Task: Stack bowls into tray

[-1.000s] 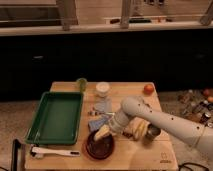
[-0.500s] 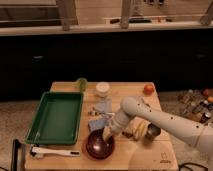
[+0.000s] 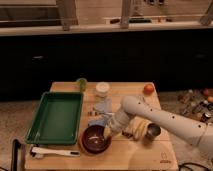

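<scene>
A wooden table [image 3: 120, 161] stands in front of a dark cabinet front. The green tray [image 3: 55, 117] lies on the left half of the table, its long sides running from near to far. Nothing shows inside it.

The dark red-brown bowl [image 3: 94, 139] sits upright on the table just right of the tray's near right corner, outside the tray and close to the table's near edge. It looks very close to the tray's rim, but whether the two touch cannot be told.

The white arm [image 3: 165, 119] comes in from the right, bends above the middle of the table and slopes down to the left. The claw [image 3: 107, 131] is low at the bowl's right rim. It is closed, gripping that rim.

Under the arm, right of the bowl, lies a yellow fruit [image 3: 136, 129], and a metal cup [image 3: 152, 131] stands just beside it on the right. A pale blue cloth [image 3: 103, 106] lies in the middle of the table, beyond the bowl.

Along the far edge are a green round object [image 3: 81, 84], a white cup [image 3: 102, 89] and, well to the right, a red-orange round fruit [image 3: 148, 89]. A white long-handled utensil [image 3: 52, 151] lies along the near edge, in front of the tray.
</scene>
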Robot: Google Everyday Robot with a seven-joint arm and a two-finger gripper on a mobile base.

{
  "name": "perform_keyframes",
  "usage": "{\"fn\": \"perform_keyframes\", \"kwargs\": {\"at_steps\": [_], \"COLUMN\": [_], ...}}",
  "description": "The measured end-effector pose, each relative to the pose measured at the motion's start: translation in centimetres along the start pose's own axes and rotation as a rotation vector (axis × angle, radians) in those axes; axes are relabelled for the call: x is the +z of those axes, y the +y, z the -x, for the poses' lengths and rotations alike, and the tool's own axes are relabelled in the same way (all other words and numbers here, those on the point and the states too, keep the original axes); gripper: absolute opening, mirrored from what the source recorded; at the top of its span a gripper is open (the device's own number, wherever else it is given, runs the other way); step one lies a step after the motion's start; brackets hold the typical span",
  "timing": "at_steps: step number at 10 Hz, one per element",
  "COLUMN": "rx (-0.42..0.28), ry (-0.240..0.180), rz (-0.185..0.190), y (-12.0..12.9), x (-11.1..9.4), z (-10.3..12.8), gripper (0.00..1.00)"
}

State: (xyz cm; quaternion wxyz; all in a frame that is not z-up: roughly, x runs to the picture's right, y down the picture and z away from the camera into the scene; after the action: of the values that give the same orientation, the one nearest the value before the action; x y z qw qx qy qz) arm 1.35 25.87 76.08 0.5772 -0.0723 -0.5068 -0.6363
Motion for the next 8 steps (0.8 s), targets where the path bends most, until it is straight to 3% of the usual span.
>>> {"fn": "perform_keyframes", "kwargs": {"at_steps": [4, 8], "rx": [-0.013, -0.045], "ry": [0.024, 0.031], "rz": [0.012, 0.049], "y": [-1.7, -3.8], "x": [-1.8, -3.8], "z": [0.0, -0.8], "gripper": [0.0, 0.0]}}
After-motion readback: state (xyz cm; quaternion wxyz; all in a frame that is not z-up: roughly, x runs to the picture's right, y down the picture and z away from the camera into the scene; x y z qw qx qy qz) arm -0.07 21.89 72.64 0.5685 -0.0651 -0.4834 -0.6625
